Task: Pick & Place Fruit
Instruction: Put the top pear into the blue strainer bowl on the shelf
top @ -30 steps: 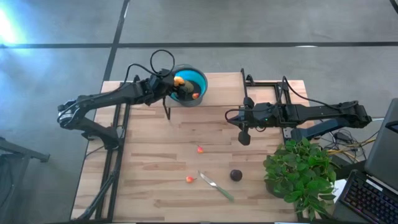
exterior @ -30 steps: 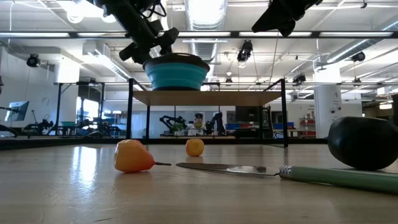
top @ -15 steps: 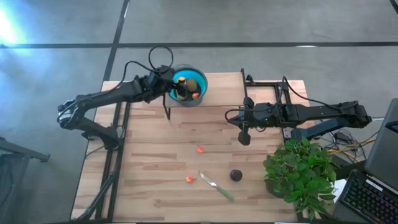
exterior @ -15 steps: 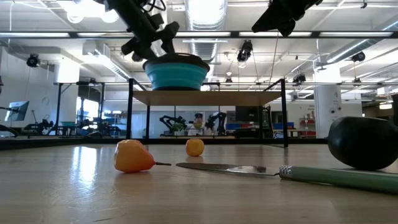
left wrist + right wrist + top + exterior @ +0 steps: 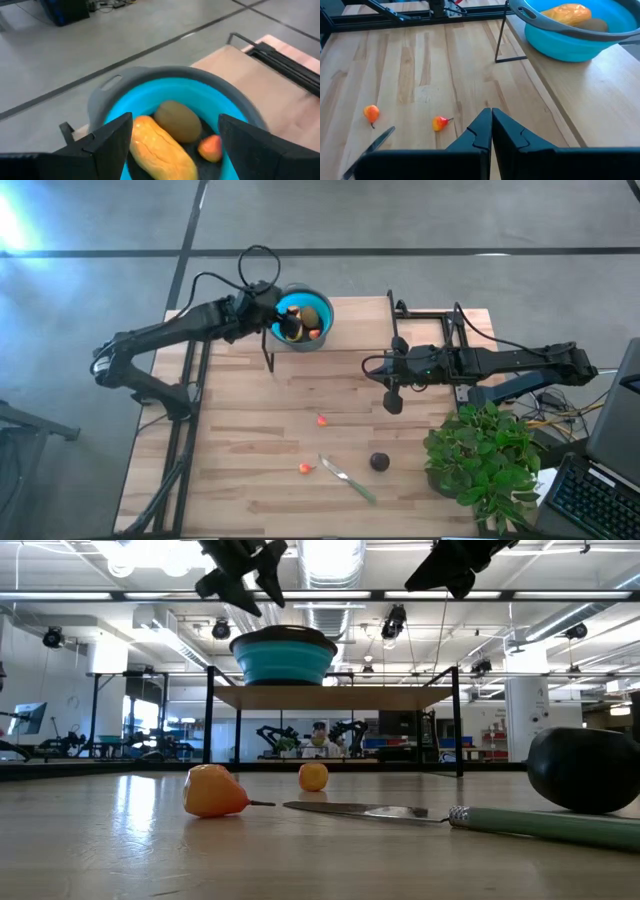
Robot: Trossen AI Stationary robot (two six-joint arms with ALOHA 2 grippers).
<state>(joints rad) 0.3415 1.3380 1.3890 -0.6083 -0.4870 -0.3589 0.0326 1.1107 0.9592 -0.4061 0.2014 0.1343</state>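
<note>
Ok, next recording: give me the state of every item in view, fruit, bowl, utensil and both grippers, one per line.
left gripper: open, empty, over the bowl
right gripper: shut, empty, above the table
blue bowl: upright, holding three fruit
orange-yellow fruit: in bowl
olive-green fruit: in bowl
small red fruit: in bowl
two small red-orange fruit: loose on table
dark round fruit: on table
green-handled knife: flat on table

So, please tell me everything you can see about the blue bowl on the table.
The blue bowl is round, bright blue inside and out, with a grey rim and a small grey tab; it looks like soft plastic. It stands upright on a raised wooden shelf at the table's far edge. Inside lie an orange-yellow elongated fruit, an olive-green oval fruit touching it, and a small red-orange fruit. The open left gripper hovers above, not touching.
</note>
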